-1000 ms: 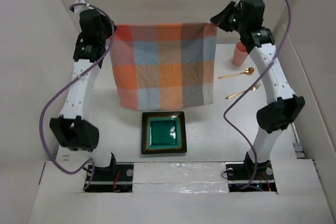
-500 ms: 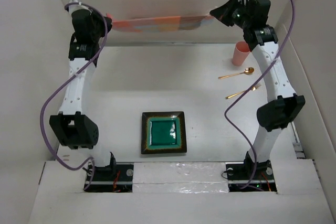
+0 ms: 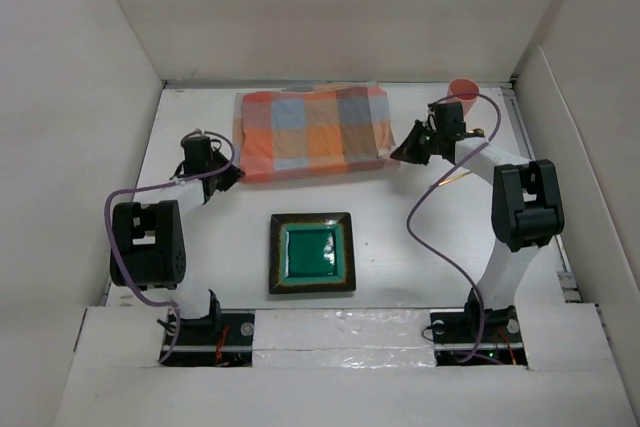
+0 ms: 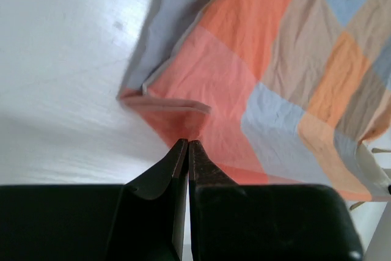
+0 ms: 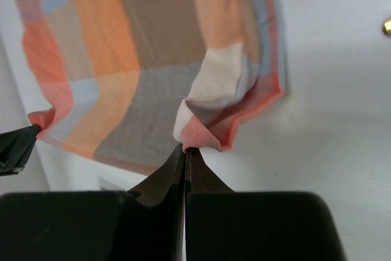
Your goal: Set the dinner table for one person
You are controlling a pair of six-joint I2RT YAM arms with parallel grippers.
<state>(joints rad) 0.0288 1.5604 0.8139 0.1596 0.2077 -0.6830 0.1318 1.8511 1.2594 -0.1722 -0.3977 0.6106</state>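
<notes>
Jaws of left gripper (image 4: 187, 146) and right gripper (image 5: 184, 151) tight on cloth (image 3: 310, 134) corners, white-walled matte dinner table (image 3: 405, 242) beneath

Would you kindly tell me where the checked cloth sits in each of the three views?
Top external: the checked cloth lies at the far middle of the dinner table.
Left wrist: it fills the upper right, above the shut jaws.
Right wrist: it fills the upper left, above the shut jaws.
Shared landmark: the bare white dinner table beside it.
</notes>
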